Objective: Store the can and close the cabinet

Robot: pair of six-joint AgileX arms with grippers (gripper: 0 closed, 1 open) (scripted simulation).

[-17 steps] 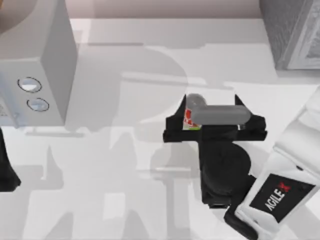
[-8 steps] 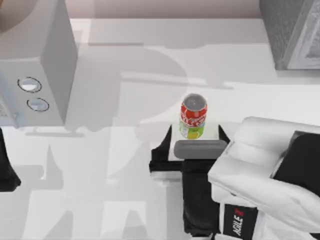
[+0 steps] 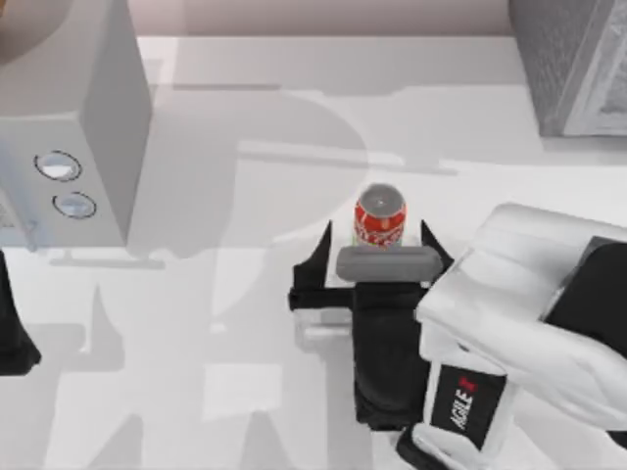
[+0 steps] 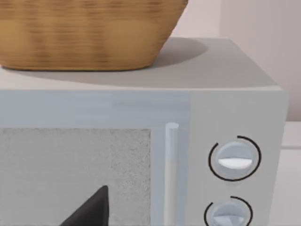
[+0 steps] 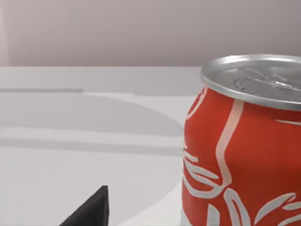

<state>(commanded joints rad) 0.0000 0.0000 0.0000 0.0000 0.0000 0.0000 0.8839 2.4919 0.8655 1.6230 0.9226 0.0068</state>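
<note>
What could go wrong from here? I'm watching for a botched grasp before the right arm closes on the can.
The can stands upright between the open fingers of the right gripper, but sits off-centre in the right wrist view; an uneven close could nudge or tip it. The grey cabinet stands at the table's far right corner, so the carry there could clip its edge. The left gripper faces the microwave, parked.

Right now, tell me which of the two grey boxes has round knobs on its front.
The grey box at the table's left edge: two round knobs sit on its front and a woven basket on top. The grey box at the far right has none showing.
</note>
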